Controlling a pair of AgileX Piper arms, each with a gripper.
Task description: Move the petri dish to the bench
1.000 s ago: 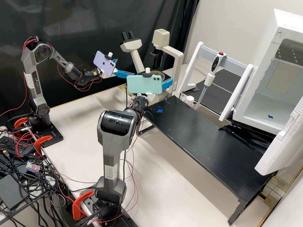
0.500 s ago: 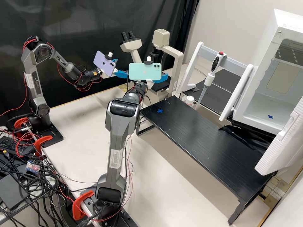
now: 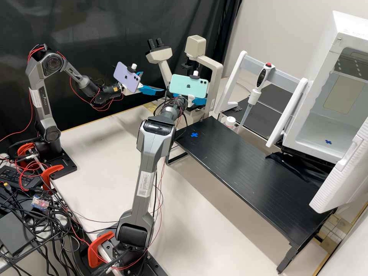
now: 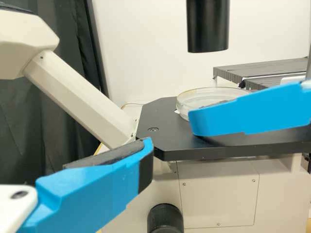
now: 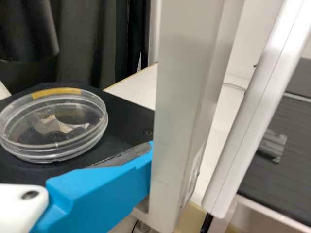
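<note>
Dish [image 5: 56, 150] sat flat on the black stage [image 4: 160, 138] of the microscope [image 3: 196, 46], upper centre of the high view. Right gripper [image 3: 188, 98] was at the stage, open, fingers spread. In the left wrist view one of its fingers [image 4: 248, 111] crossed in front of the dish; couldn't tell if that one touched. In the right wrist view its other finger [image 5: 102, 194] was beside the dish, pad toward it, with a strip of stage between. So the dish lay between the two fingers, ungripped. Microscope's pale column [image 5: 187, 111] rose just by that finger's tip.

Left gripper [image 3: 153, 81] was left of the microscope in the high view, also open and holding nothing, near the right one.

Black bench [image 3: 245, 168] ran from the centre toward the lower right of the frame, blue cross [image 3: 194, 135] taped at its upper left end. Pipette [image 3: 262, 78] stood upright-ish on a white and grey rack [image 3: 283, 76], upper right. White cabinet [image 3: 343, 28] was at far right, door [image 3: 341, 174] open. Cables [image 3: 46, 226] lay tangled lower left, black curtain [image 3: 96, 30] behind.
</note>
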